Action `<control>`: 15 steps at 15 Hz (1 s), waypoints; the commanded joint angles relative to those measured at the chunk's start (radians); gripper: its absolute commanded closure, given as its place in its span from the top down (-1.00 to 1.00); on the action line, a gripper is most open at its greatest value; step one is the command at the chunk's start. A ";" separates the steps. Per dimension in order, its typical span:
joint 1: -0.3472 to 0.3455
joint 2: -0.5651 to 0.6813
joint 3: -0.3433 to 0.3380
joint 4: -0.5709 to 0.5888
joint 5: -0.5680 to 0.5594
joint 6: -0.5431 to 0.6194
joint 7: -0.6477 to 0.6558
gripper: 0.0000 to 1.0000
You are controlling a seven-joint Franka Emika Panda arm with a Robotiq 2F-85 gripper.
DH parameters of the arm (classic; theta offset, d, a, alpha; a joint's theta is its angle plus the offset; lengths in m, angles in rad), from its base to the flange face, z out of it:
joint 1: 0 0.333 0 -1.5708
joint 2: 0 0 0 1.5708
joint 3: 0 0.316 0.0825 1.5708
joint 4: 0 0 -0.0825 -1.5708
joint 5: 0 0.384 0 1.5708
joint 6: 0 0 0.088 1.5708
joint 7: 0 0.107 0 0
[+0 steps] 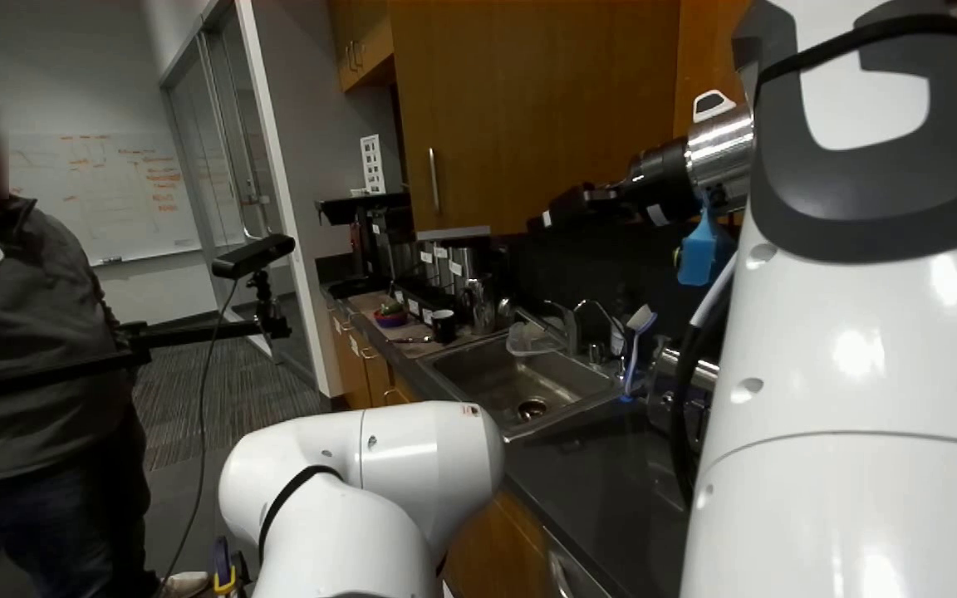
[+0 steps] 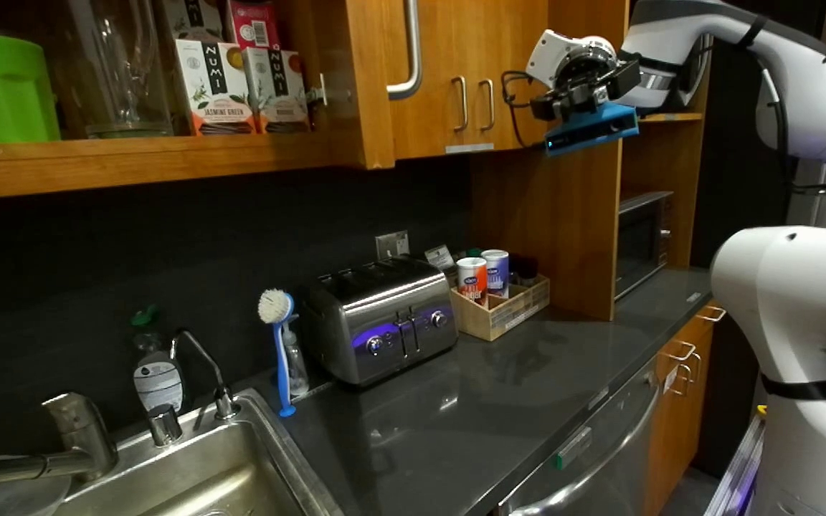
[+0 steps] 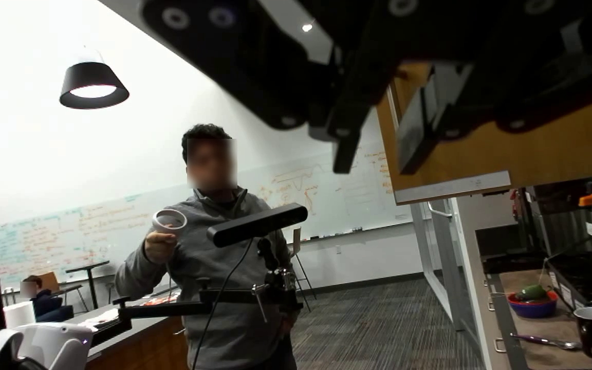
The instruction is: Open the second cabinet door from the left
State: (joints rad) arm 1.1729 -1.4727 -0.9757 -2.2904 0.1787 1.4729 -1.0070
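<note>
A wooden cabinet door [image 1: 545, 108] stands swung open, with a vertical metal handle [image 1: 434, 180] near its free edge. Seen nearly edge-on, this door [image 2: 373, 86] and its handle [image 2: 413, 50] stand beside an open shelf [image 2: 205, 154] with a green cup and tea boxes. My gripper [image 1: 547, 218] is on the handle side of the door, apart from the handle in the exterior views. In the wrist view the gripper [image 3: 378, 162] is open, its fingertips separated with nothing between them. The door's face [image 3: 450, 154] and part of its handle [image 3: 393, 103] show behind the jaws.
Closed cabinet doors [image 2: 474, 72] with paired handles are behind the gripper. Below are the sink [image 2: 262, 430], faucet [image 2: 79, 437], toaster [image 2: 384, 322] and a wooden box [image 2: 495, 322]. A person [image 3: 214, 216] and a camera on a stand [image 3: 257, 224] are beyond the door.
</note>
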 commanded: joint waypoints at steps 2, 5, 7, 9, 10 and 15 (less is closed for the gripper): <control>-0.032 0.047 -0.005 0.003 0.033 -0.011 -0.042 -0.43; -0.032 0.047 -0.005 0.003 0.033 -0.011 -0.042 -0.43; -0.032 0.047 -0.005 0.003 0.033 -0.011 -0.042 -0.43; -0.032 0.047 -0.005 0.003 0.033 -0.011 -0.042 0.07; -0.021 0.051 -0.006 0.002 0.042 -0.009 -0.047 0.11; 0.012 0.092 -0.022 -0.004 0.082 -0.009 -0.082 0.72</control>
State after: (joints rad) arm 1.1805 -1.4465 -0.9911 -2.2955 0.2249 1.4712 -1.0377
